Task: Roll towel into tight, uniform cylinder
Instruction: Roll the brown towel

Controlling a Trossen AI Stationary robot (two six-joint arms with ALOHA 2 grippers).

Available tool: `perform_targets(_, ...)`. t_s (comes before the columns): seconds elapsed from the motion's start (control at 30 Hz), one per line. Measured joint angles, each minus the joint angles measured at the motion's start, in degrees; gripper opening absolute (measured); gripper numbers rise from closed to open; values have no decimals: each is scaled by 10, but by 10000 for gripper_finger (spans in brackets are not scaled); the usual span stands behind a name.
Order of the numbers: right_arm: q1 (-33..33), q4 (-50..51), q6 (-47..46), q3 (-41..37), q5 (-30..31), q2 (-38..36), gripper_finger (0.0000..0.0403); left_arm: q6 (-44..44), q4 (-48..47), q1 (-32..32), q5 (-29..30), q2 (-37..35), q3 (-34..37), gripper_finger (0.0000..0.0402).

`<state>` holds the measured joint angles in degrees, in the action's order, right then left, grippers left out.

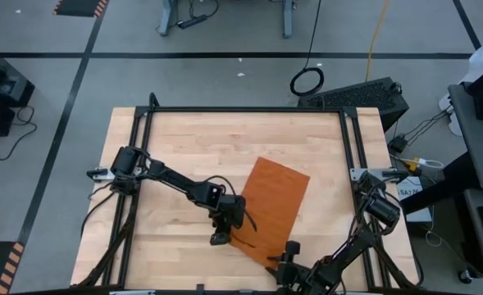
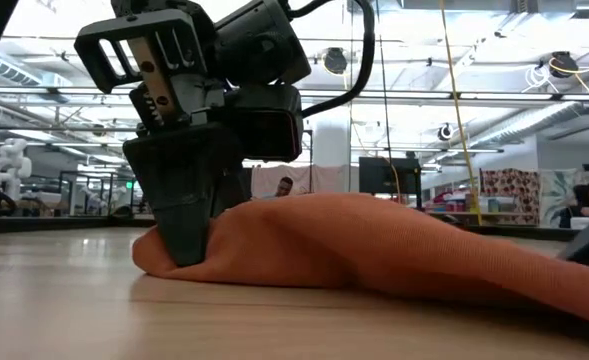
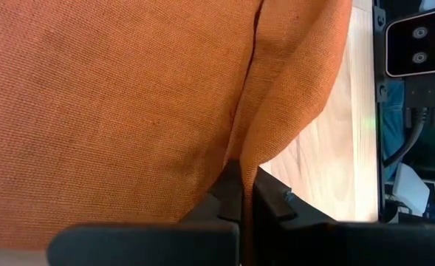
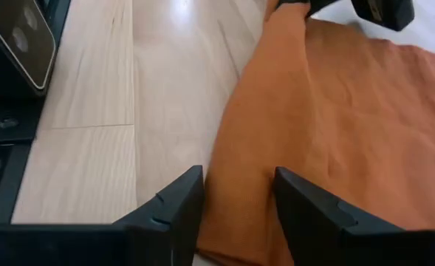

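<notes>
Now left gripper [image 1: 220,238] pinches towel [image 1: 270,201] edge.

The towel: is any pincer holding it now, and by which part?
The left pincer is shut on the towel, pinching a fold at its near edge. The right pincer is open around the same edge, not gripping.

From above I see the wooden table [image 1: 184,147] bare from 11 to 2 o'clock, so a gripper could pass there freely. The towel [image 1: 272,201] covers the area around 5 o'clock. The left gripper [image 1: 221,236] is clamped on its 7 o'clock edge, and its arm crosses the 9 to 10 o'clock side. The right gripper [image 4: 235,196], fingers apart, blocks the towel's 6 o'clock corner.
</notes>
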<state>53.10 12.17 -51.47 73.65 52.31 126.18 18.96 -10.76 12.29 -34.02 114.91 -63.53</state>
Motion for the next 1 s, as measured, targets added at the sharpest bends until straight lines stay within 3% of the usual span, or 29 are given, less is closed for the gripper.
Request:
perform_targets(0.23, 0, 1, -12, 0, -6, 0, 126, 0, 0, 0, 0, 0, 0, 4)
perform_targets(0.47, -2, 31, -118, 2, -44, -2, 25, 0, 4, 0, 4, 0, 1, 18)
perform_targets(0.53, -1, 29, -130, 2, -47, -2, 8, 0, 8, 1, 15, 0, 1, 34)
perform_targets(0.8, 11, 38, -208, 0, -57, -14, 3, -72, -28, 13, 32, -29, 1, 136)
perform_targets(1.0, 17, 78, -297, 0, -73, -31, 2, -123, -92, 14, 146, -99, 3, 200)
